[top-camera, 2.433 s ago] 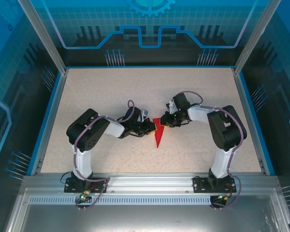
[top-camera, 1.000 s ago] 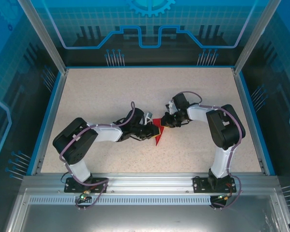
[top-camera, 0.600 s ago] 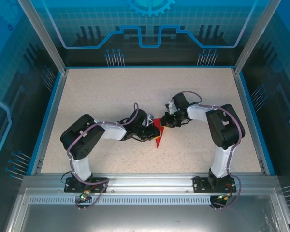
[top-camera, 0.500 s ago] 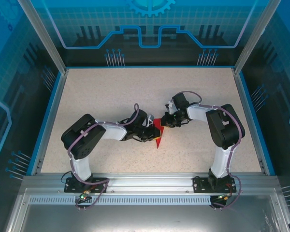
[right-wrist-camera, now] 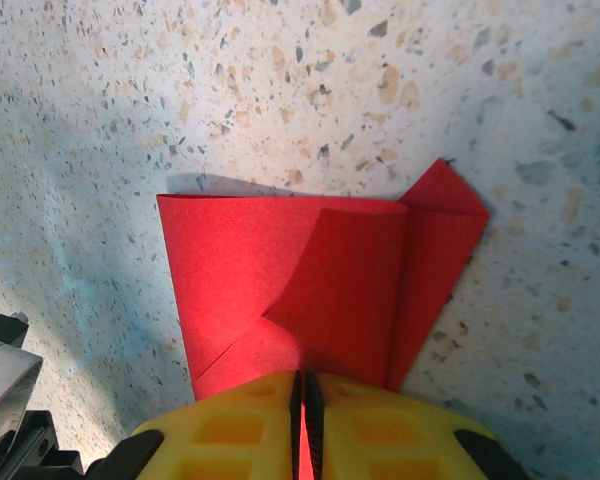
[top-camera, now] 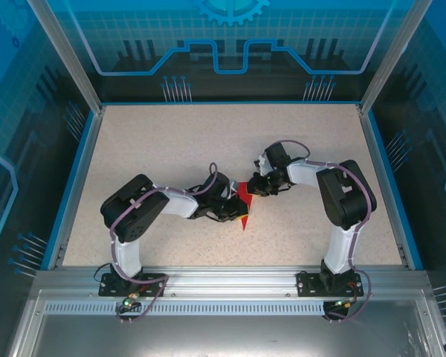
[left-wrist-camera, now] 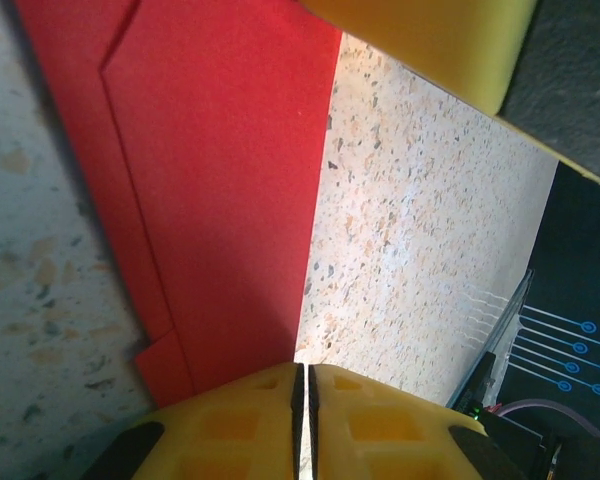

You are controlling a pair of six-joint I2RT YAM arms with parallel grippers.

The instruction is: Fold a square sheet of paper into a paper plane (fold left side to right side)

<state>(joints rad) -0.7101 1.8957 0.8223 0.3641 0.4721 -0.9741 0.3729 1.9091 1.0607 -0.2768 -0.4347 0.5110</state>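
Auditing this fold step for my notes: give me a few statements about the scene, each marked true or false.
1. The bright red folded paper lies on the speckled table. True.
2. The paper is a flat unfolded square. False: overlapping flaps and creases show.
3. The left hand and right hand both have their fingers closed together. True.
4. The left hand sits at the table's far edge. False: it meets the right hand at the paper, mid-table.

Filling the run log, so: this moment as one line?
left claw: shut, at edge of paper plane | right claw: shut on paper plane | paper plane: creased, on table
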